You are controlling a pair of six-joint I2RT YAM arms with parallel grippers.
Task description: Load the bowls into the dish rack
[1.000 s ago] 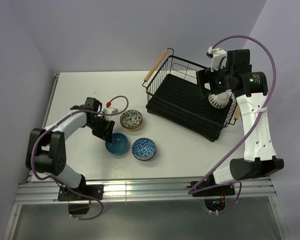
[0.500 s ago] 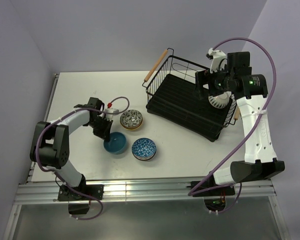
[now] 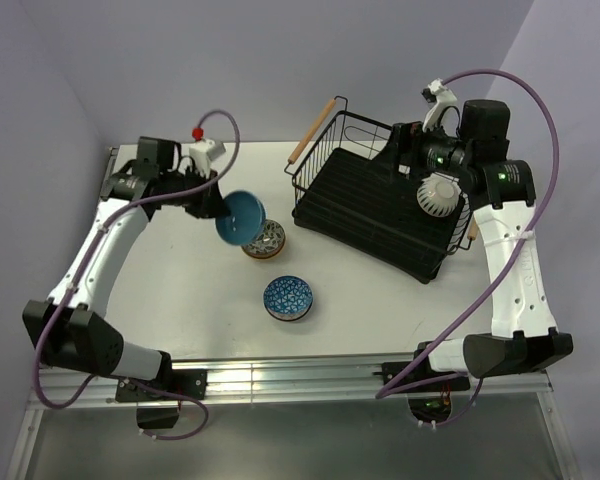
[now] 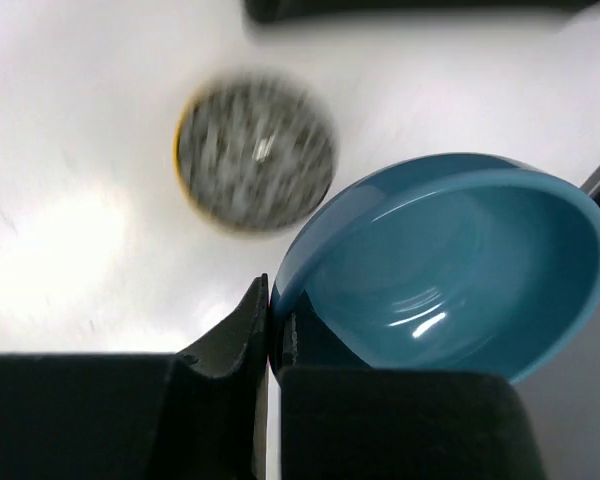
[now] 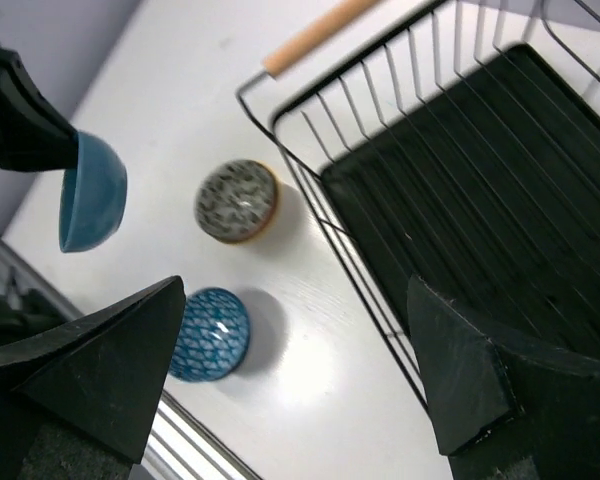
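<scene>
white table (image 3: 380, 300): flat rectangular top, matt finish, evenly lit in the top view; a soft bright glare patch lies on it in the left wrist view. back wall (image 3: 260, 60): plain pale lavender, meets the table's far edge. left wall (image 3: 30, 140) and right wall (image 3: 585, 90): same lavender, closing in both sides. aluminium rails (image 3: 300, 378): silver slotted bars, running side by side along the table's near edge. grey panel (image 3: 300, 440): lies below the rails, dull sheen.

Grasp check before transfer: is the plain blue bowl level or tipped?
Tipped. The left claw pinches the plain blue bowl by its rim, clear of the table; its opening faces sideways, not up.
</scene>
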